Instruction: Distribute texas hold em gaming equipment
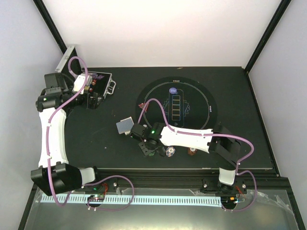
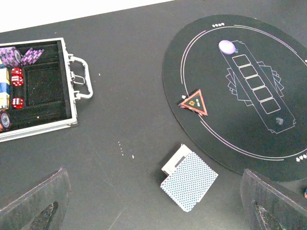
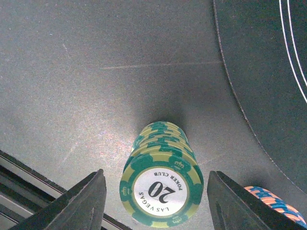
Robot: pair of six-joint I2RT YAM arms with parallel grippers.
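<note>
A stack of green poker chips [image 3: 163, 184] marked 20 stands on the black table. My right gripper [image 3: 156, 175] is open around it, one finger on each side with a gap at both. Seen from above, that gripper [image 1: 146, 145] is low near the front edge and hides the stack. A deck of playing cards [image 2: 189, 181] with grey-blue backs lies beside the round mat [image 2: 249, 124], and from above the cards [image 1: 124, 125] are just left of the right wrist. My left gripper [image 2: 153, 213] hangs open and empty above the table near the case.
The silver case [image 2: 72, 88] lies open at the far left with chips and red dice [image 2: 17, 76] inside. On the mat are a red triangular marker [image 2: 194, 101] and a purple chip [image 2: 227, 46]. Two more chip stacks [image 1: 170, 151] [image 1: 192, 151] stand right of the right gripper.
</note>
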